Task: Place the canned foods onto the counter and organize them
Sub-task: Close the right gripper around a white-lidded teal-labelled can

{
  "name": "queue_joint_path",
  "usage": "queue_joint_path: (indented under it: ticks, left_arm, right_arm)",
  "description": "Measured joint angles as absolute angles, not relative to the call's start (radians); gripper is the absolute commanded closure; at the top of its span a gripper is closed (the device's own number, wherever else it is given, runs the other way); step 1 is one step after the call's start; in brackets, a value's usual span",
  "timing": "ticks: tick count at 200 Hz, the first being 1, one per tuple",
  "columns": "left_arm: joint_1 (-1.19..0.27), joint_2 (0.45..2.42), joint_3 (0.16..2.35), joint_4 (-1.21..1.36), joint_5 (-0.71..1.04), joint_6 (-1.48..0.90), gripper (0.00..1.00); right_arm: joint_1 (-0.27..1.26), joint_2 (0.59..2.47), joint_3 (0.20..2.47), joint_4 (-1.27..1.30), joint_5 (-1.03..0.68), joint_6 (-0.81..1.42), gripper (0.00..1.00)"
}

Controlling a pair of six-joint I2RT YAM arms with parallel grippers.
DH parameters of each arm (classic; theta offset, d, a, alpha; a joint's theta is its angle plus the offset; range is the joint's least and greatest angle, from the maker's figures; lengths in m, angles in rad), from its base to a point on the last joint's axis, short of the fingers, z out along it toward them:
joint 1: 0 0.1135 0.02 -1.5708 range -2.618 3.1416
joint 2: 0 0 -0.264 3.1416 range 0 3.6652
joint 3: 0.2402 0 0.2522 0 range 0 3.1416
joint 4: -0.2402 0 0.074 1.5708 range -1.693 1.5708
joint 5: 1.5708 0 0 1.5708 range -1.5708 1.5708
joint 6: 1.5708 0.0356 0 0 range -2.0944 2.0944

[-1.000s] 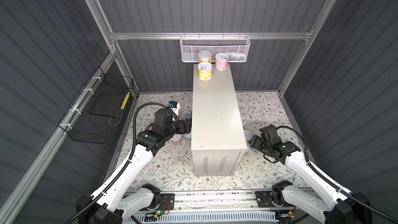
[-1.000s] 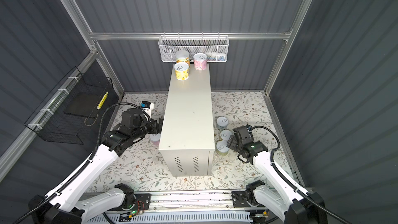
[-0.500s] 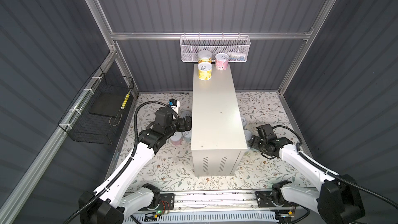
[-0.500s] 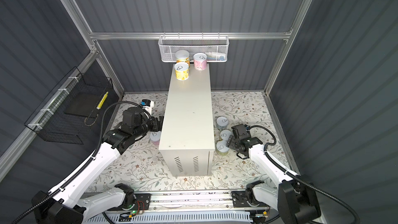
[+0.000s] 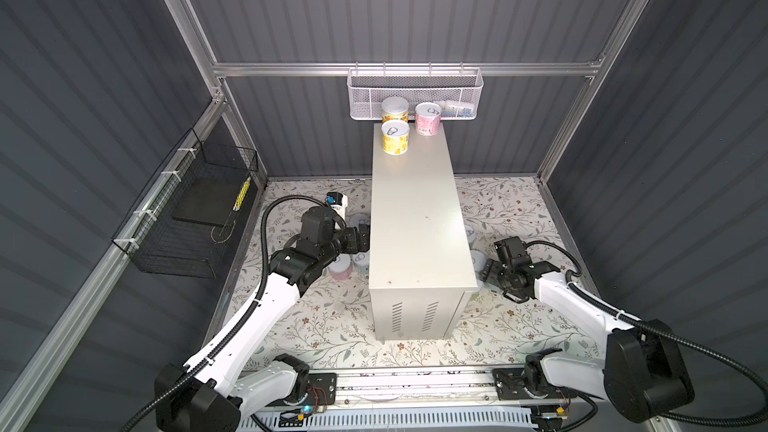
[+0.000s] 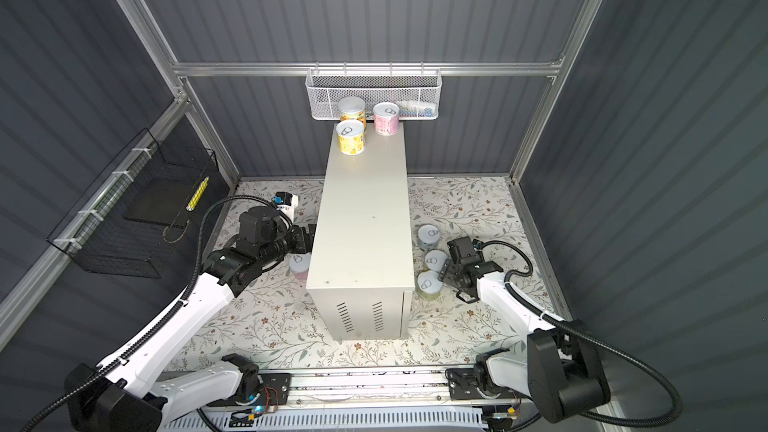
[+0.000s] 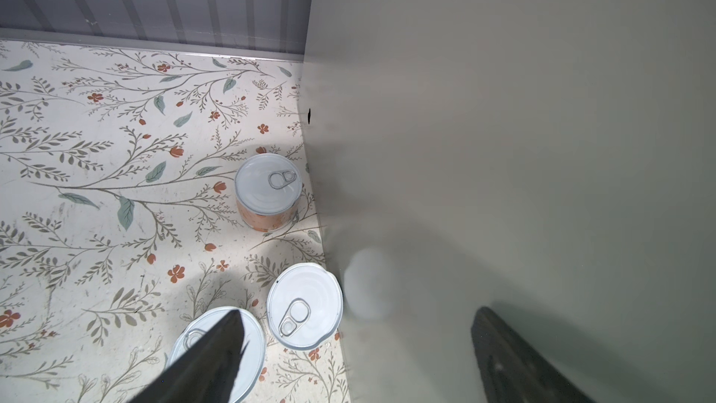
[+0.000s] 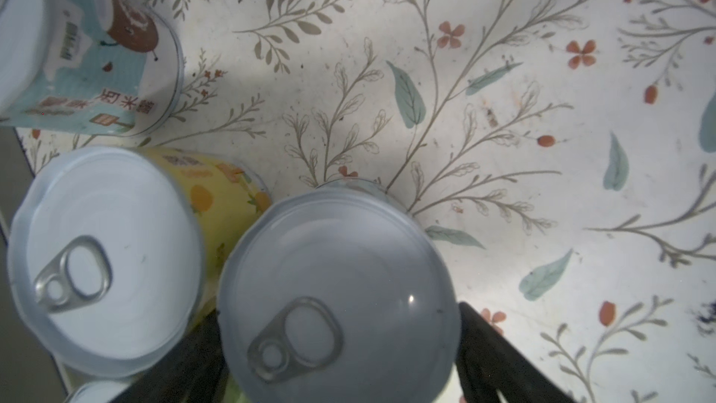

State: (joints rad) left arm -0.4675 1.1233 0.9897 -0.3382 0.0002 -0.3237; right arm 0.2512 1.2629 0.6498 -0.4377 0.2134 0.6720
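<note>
Nearest us we see the vented end of the counter (image 5: 415, 218), a tall off-white metal cabinet standing on a floral-printed floor sheet (image 5: 324, 326). On its right side, the right gripper (image 8: 341, 312) sits low over the floor. Its black fingers (image 8: 488, 346) stand wide on either side of a short silver-lidded upright can (image 8: 333, 257) whose label is hidden; we cannot tell whether they press it. A yellow-labelled can (image 8: 104, 257) stands just beside it, and a pale blue can (image 8: 77, 52) farther on.

On the cabinet's left side, the left gripper (image 7: 356, 312) hovers close to the cabinet wall, jaws spread wide and empty. Below it stand a plain-lidded can (image 7: 304, 306), a half-hidden can (image 7: 252, 346) partly behind one finger (image 7: 209, 362), and farther off an orange-labelled can (image 7: 267, 191).

At the counter's far end three cans stand upright: a yellow can (image 5: 395, 137) in front, with a pink can (image 5: 428, 118) and a second yellow can (image 5: 395, 109) behind it. Just beyond them is the white mesh basket (image 5: 415, 89).
</note>
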Motion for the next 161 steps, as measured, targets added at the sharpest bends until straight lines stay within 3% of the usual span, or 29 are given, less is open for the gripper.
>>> queue_joint_path:
  ticks: [126, 161]
  left_arm:
    - [-0.463, 1.156, 0.975, -0.308, 0.000, -0.324, 0.07]
    - [-0.463, 1.158, 0.974, -0.309, -0.001, -0.324, 0.07]
  right_arm:
    - [0.222, 1.362, 0.659, -0.342, 0.245, 0.673, 0.21]
    - [0.220, 1.367, 0.661, -0.336, 0.251, 0.672, 0.32]
